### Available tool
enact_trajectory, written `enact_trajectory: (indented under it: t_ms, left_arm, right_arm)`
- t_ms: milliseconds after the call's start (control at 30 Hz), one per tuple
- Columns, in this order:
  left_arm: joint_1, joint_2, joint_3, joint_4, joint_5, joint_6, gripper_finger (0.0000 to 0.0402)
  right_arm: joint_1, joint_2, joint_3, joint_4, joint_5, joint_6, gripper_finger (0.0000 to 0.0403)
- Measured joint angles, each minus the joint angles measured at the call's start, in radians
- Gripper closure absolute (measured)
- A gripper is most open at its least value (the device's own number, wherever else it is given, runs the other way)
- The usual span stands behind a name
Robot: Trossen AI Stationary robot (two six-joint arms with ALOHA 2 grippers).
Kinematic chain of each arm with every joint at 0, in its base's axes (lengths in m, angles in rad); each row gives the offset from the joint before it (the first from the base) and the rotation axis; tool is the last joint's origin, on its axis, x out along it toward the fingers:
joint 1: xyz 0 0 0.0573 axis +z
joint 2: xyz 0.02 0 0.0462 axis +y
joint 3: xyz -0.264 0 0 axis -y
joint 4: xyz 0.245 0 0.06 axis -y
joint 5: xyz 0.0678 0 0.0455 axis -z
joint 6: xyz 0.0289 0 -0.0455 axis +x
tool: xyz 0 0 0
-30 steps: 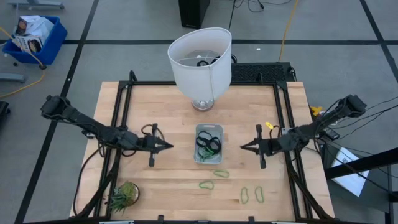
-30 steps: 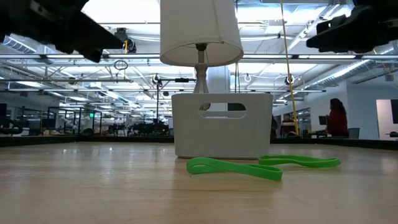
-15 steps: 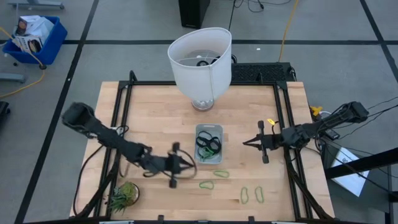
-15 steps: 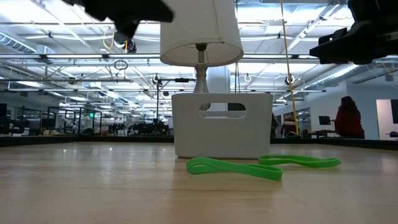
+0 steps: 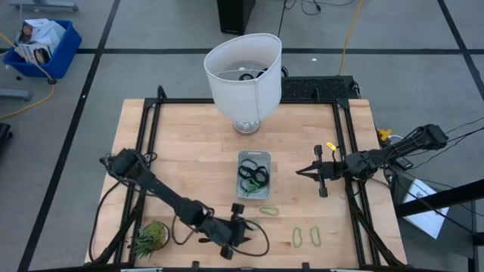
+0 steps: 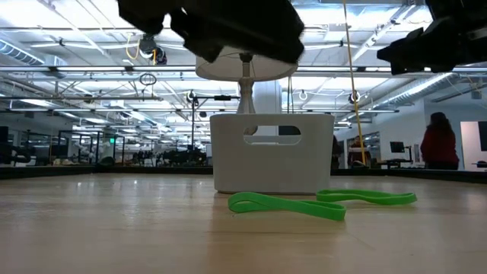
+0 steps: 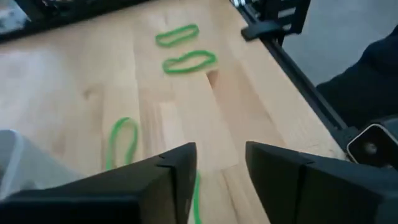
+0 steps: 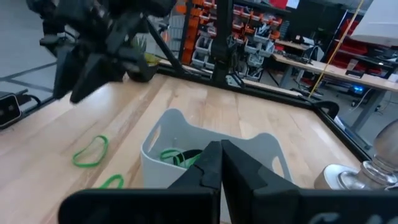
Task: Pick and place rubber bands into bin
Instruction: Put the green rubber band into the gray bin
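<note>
The pale bin [image 5: 240,190] stands mid-table and holds dark and green rubber bands [image 5: 253,175]. Four green bands lie flat on the wood nearer the front: two [image 5: 269,211] just before the bin, two [image 5: 298,237] [image 5: 314,235] farther right. My left gripper [image 5: 245,229] [image 7: 221,168] is open, low over the table just in front of the bin. A strip of green band [image 7: 196,193] shows beside one finger, and I cannot tell whether they touch. My right gripper [image 5: 298,172] [image 8: 219,155] is shut, empty, hovering right of the bin.
A white lampshade [image 5: 243,72] on its base stands at the far middle. A spiky green plant [image 5: 151,236] sits at the near left corner. Black frame rails [image 5: 344,151] run along the table's sides. Bare wood lies left of the bin.
My left gripper has swept from left of the bin toward the table's near edge and to the right, sinking a little, and now hangs over a green band in front of the bin. The bands and the bin have not moved.
</note>
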Motion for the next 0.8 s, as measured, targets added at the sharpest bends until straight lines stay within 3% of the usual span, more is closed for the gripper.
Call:
enact_trajectory:
  t_ms: [200, 600, 700, 800]
  left_arm:
    - [0.011, 0.072, 0.01, -0.123, 0.0, -0.07, 0.022]
    - [0.048, 0.119, 0.01, -0.156, 0.056, -0.068, 0.0218]
    - [0.05, 0.12, 0.011, -0.154, 0.061, -0.067, 0.0233]
    - [0.053, 0.122, 0.011, -0.154, 0.068, -0.066, 0.0278]
  right_arm:
    - [0.0, 0.001, 0.0, 0.008, 0.0, -0.001, 0.0403]
    - [0.0, 0.001, 0.0, 0.008, 0.001, 0.004, 0.0403]
    - [0.0, 0.001, 0.0, 0.008, 0.001, 0.004, 0.0403]
    - [0.0, 0.001, 0.0, 0.007, 0.001, 0.008, 0.0403]
